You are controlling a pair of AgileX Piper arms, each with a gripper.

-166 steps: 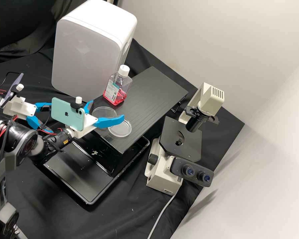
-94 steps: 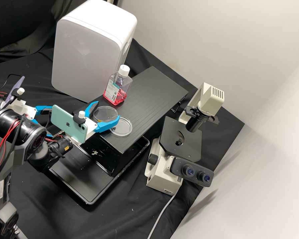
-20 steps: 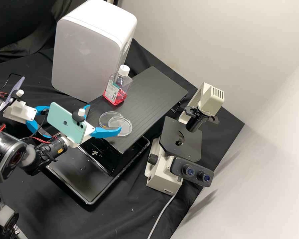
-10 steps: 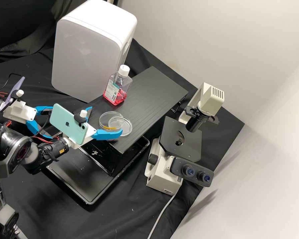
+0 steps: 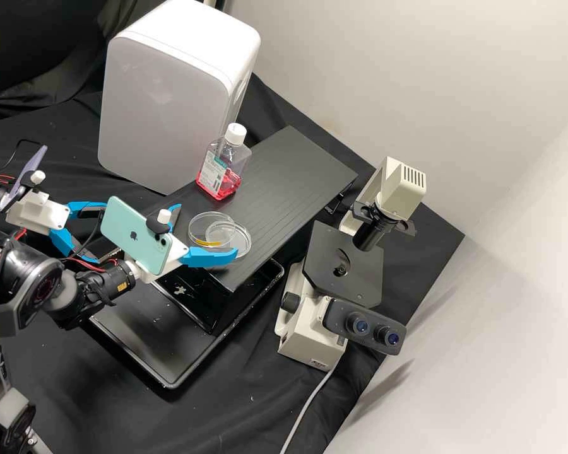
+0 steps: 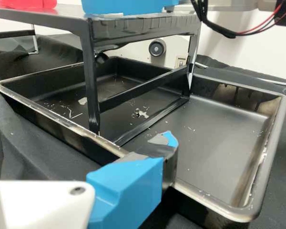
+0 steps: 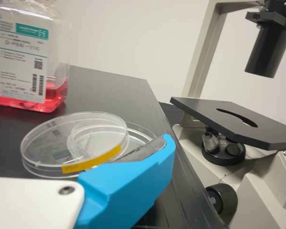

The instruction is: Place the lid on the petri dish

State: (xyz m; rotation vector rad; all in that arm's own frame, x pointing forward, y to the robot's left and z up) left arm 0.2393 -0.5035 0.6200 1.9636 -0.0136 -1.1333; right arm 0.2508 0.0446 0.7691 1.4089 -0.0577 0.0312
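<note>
Lid (image 5: 205,226) and petri dish (image 5: 242,243) are seen together near the front edge of a raised black stand (image 5: 284,170), which is set in a black tray (image 5: 170,372) on the cloth-covered table (image 5: 265,403). The lid, clear and marked with a yellow strip, is laid off-centre. It overlaps the dish rather than closing it, so part of the dish is left showing on the side toward the microscope (image 5: 353,271). The right claw (image 5: 201,232) is held wide open at the lid, with one blue finger (image 5: 211,255) just in front of it and the other behind; nothing is gripped. In the right wrist view the lid (image 7: 52,143) is shown just beyond that finger (image 7: 128,186), with the dish (image 7: 145,133) under its far edge. A bottle (image 5: 223,165) of red liquid is stood farther back on the stand, in front of a white box (image 5: 170,88). The left claw (image 5: 76,226) is held open and empty — well apart from the dish, by the tray's rim.
</note>
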